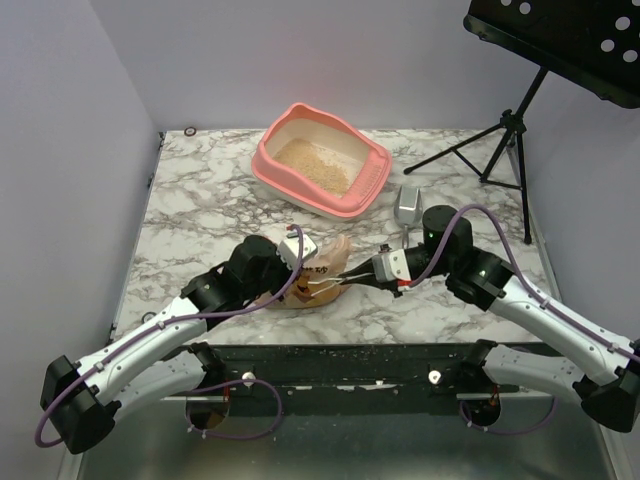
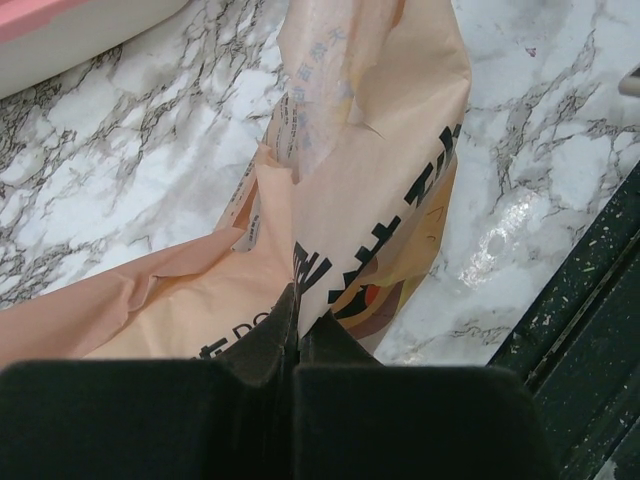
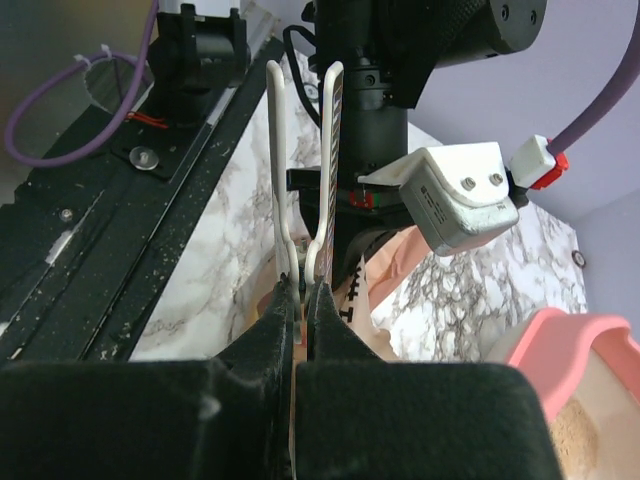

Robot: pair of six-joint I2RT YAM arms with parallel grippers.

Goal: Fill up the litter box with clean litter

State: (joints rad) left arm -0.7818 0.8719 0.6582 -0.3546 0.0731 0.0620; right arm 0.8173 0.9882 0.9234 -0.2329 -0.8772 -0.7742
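Observation:
The salmon-pink litter box [image 1: 372,172] stands at the back middle of the table, with a thin layer of beige clean litter [image 1: 312,166] inside. A peach paper bag [image 1: 330,262] with black lettering lies near the front edge. My left gripper [image 1: 300,272] is shut on the bag's edge [image 2: 300,290]; the bag [image 2: 370,150] stretches away from the jaws. From the right, my right gripper [image 1: 352,278] meets the bag and is shut on a thin white two-pronged clip [image 3: 330,150] at the bag [image 3: 400,265]. The litter box [image 3: 565,345] shows at the lower right of the right wrist view.
A grey scoop [image 1: 408,204] lies right of the litter box. A black music stand [image 1: 520,110] stands on the table top at its right back corner. The table's dark front rail [image 2: 590,330] runs close beside the bag. Walls close off the left and back.

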